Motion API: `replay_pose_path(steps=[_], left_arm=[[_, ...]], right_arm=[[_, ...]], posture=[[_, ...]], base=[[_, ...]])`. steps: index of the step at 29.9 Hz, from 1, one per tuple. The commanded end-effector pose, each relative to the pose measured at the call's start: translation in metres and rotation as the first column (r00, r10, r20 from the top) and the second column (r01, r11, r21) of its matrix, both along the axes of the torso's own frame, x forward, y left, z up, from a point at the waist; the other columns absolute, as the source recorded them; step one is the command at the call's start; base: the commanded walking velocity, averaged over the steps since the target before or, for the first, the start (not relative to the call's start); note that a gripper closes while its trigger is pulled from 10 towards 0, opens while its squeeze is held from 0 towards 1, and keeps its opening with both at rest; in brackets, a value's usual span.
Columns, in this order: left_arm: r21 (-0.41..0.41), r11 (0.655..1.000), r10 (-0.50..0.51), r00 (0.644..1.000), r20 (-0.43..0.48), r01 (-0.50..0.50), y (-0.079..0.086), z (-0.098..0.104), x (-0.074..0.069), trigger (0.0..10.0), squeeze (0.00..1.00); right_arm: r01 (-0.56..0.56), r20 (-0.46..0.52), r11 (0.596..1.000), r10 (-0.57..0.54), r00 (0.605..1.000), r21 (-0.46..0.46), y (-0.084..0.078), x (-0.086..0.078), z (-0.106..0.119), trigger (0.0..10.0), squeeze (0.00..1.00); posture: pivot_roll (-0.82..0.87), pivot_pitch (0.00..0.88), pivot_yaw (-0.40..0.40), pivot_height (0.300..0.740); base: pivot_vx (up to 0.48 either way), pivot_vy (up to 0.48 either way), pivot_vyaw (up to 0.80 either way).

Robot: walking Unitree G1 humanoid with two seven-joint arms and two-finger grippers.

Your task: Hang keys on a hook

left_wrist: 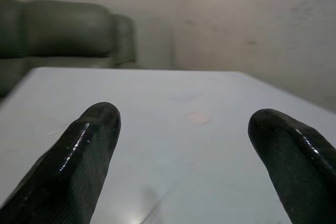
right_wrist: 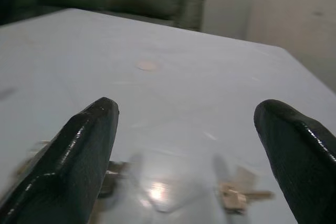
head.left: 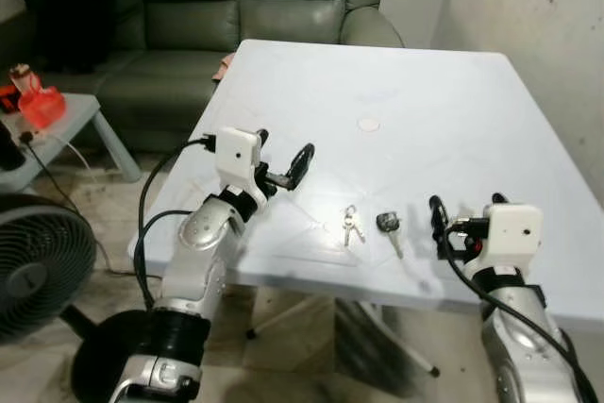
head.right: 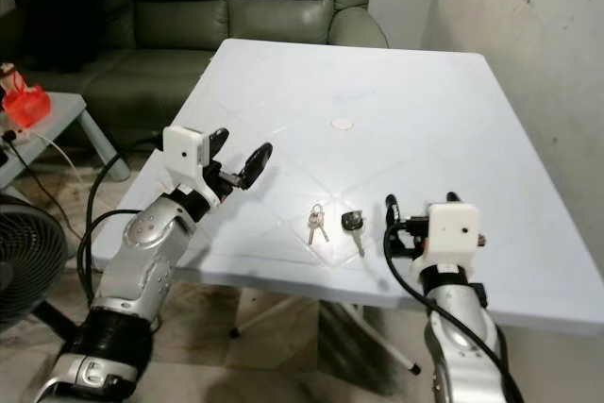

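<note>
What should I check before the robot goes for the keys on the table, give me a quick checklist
1. Keys in reach: small key bunch, black-headed key and another key lie on the white table near its front edge. Ok.
2. Right gripper open, close beside the black-headed key. Ok.
3. Left gripper open, raised above the table. Ok.
4. Nothing covers the keys. Ok.
5. Which of the three to hang: cannot tell.
6. Hook location: cannot tell.
</note>
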State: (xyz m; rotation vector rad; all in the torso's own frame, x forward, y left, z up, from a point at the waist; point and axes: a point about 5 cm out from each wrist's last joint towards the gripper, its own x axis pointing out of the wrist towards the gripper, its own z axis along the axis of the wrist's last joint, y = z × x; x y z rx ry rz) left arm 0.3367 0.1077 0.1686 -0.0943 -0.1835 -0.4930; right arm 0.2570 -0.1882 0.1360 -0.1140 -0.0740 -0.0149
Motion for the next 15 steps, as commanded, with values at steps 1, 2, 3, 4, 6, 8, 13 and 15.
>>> replay_pose_path(steps=[1, 2, 3, 4, 6, 8, 13, 15], left_arm=[[0.019, 1.000, -0.003, 0.999, 0.039, 0.002, 0.005, 0.004, -0.002, 10.0, 0.00], [0.036, 0.999, -0.015, 0.999, 0.047, 0.014, 0.005, 0.003, -0.004, 10.0, 0.00], [0.045, 0.999, -0.023, 0.999, 0.049, 0.021, 0.005, 0.002, -0.004, 10.0, 0.00], [0.051, 0.998, -0.027, 0.998, 0.051, 0.025, 0.004, 0.002, -0.005, 10.0, 0.00], [0.059, 0.997, -0.055, 0.997, 0.061, 0.051, 0.002, 0.001, -0.009, 10.0, 0.00], [0.062, 0.996, -0.075, 0.995, 0.065, 0.071, -0.001, 0.000, -0.012, 10.0, 0.00], [0.067, 0.990, -0.128, 0.989, 0.071, 0.123, -0.007, -0.003, -0.020, 10.0, 0.00], [0.075, 0.987, -0.148, 0.986, 0.074, 0.142, -0.011, -0.004, -0.023, 10.0, 0.00]], right_arm=[[-0.002, 0.003, 1.000, 0.002, 1.000, -0.002, 0.002, 0.001, 0.002, 10.0, 0.00], [0.011, -0.012, 1.000, -0.011, 1.000, 0.002, 0.001, 0.003, 0.001, 10.0, 0.00], [0.021, -0.018, 1.000, -0.022, 1.000, -0.005, 0.000, 0.003, 0.001, 10.0, 0.00], [0.029, -0.020, 1.000, -0.029, 0.999, -0.011, 0.000, 0.004, 0.001, 10.0, 0.00], [0.037, -0.031, 0.999, -0.037, 0.999, 0.011, 0.000, 0.006, 0.002, 10.0, 0.00], [0.038, -0.039, 0.999, -0.038, 0.999, 0.014, 0.000, 0.009, 0.002, 10.0, 0.00], [0.078, -0.085, 0.997, -0.078, 0.993, 0.001, 0.002, 0.018, -0.002, 10.0, 0.00], [0.109, -0.120, 0.994, -0.110, 0.987, -0.021, 0.003, 0.025, -0.005, 10.0, 0.00]], posture=[[-0.10, 0.044, 0.013, 0.740], [-0.10, 0.044, 0.012, 0.740], [-0.10, 0.044, 0.012, 0.740], [-0.10, 0.044, 0.012, 0.740], [-0.10, 0.045, 0.010, 0.740], [-0.09, 0.044, 0.002, 0.740], [-0.08, 0.049, -0.007, 0.740], [-0.08, 0.059, -0.016, 0.740]], base=[[0.000, 0.000, 0.00], [0.000, 0.000, 0.00], [0.000, 0.000, 0.00], [0.000, 0.000, 0.00], [0.000, 0.000, 0.00], [0.000, 0.000, 0.00], [0.000, 0.000, 0.00], [0.000, 0.000, 0.00]])
